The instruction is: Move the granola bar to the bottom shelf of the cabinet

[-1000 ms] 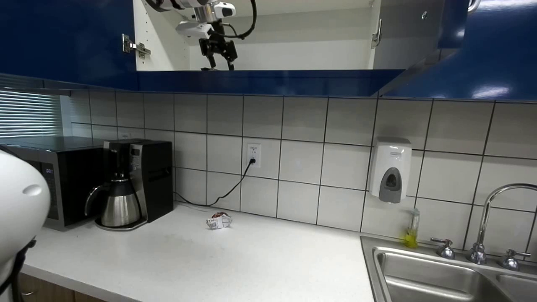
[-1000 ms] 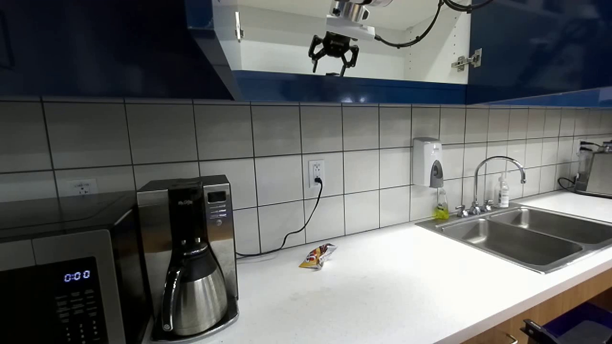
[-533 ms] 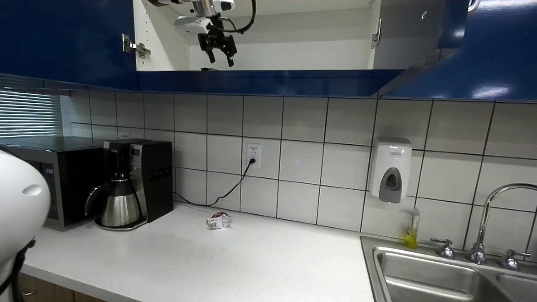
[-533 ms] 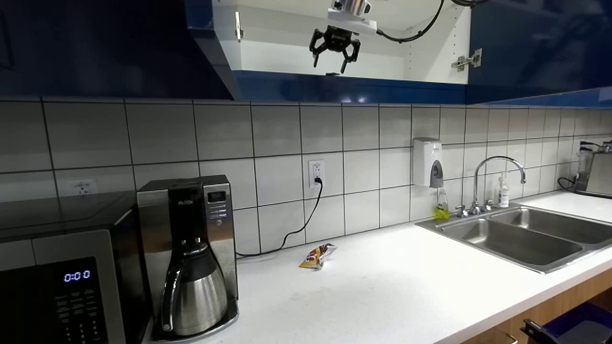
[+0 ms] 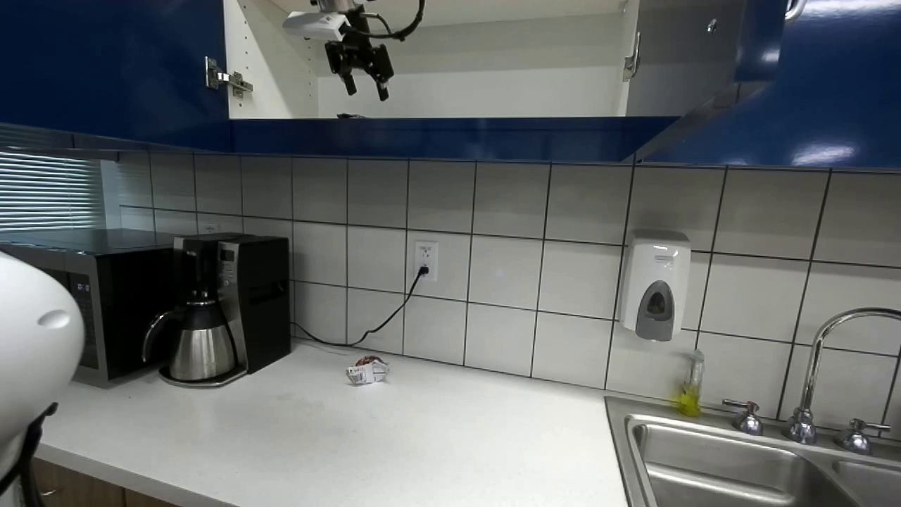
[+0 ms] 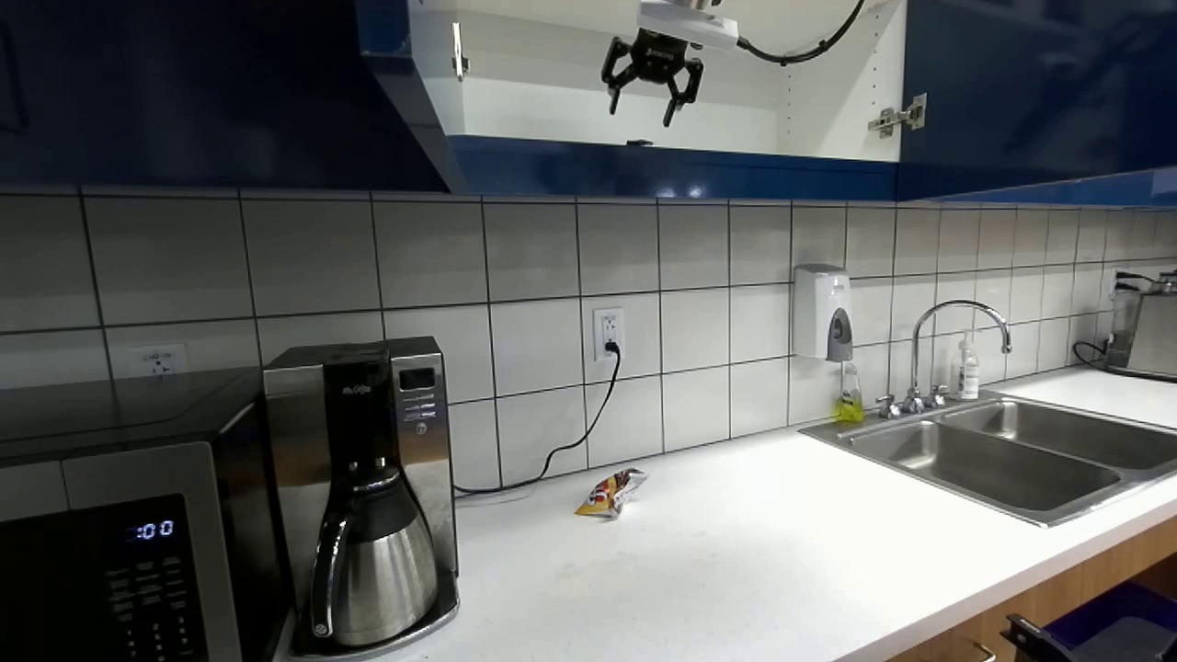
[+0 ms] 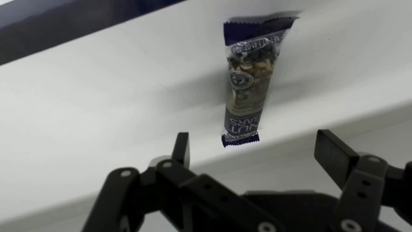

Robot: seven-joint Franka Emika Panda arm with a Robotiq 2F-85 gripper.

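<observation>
Beneath the gripper [image 6: 641, 115], we find the granola bar [image 7: 249, 87] lying on the bottom shelf [image 7: 96, 106] of the cabinet [image 5: 493, 91], apart from both fingers [image 7: 334, 156]. The black jaws are spread wide. In the wrist view, the bar stretches out ahead of them, its nearer end lined up with the space between the fingertips. We see a slim, flat shape with deep violet-blue, saw-toothed ends, the farther one flaring broader. Its shiny film has a clear window onto clumped nuts in tan and brown, with a round grey badge to one side. A dark band nearer the fingers carries pale capitals reading NUT BARS, upside down to us. In both exterior views we make out only a dark sliver of the bar, just above the front rail [image 6: 754, 175], which is glossy and deep blue.

Around the bar, the shelf under the gripper is smooth and white, with soft grey shadows. Well below the gripper, past pale tiles [image 5: 507, 197] in dark grout, the white countertop [image 5: 450, 436] bears a creased, foil-like packet [image 6: 611, 494] in yellow, red and silver and a coffee maker [image 5: 264, 303] with a rounded steel carafe [image 6: 386, 579].
</observation>
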